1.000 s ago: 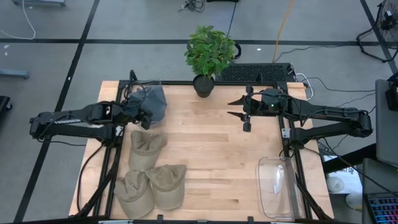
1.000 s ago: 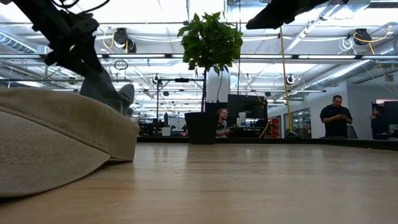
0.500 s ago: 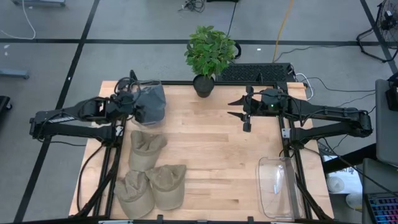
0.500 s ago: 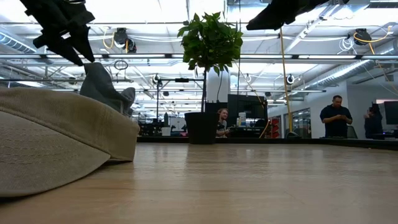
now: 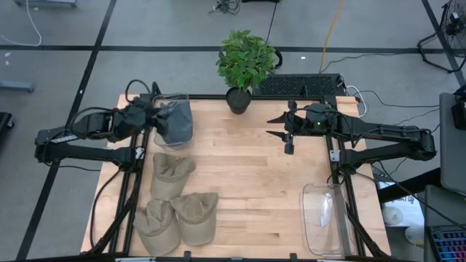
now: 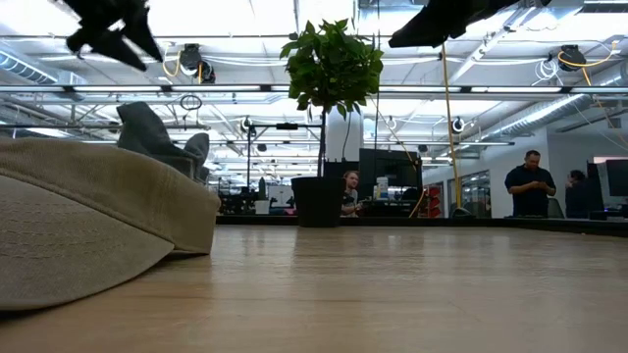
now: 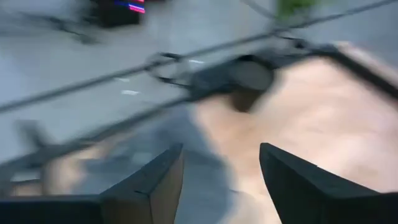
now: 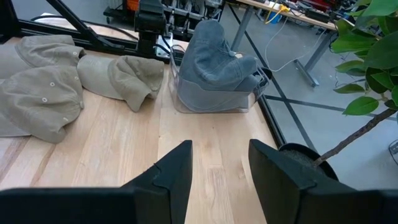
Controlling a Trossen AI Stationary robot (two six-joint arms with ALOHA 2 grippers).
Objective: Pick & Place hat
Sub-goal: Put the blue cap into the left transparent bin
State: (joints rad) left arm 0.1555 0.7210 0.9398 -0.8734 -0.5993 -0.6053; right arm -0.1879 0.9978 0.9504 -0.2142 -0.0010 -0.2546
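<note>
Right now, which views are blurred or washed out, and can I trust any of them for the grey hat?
Left wrist view: motion-smeared, nothing readable beyond the empty left gripper. Low view: bright ceiling lights, near tan hat soft. Right wrist view: sharp, grey hat sitting in the clear bin. High view: evenly lit and clear.

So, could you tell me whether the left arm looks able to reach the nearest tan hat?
Probably yes: the left gripper is empty, and the tan hat lies uncovered just in front of the grey hat.
</note>
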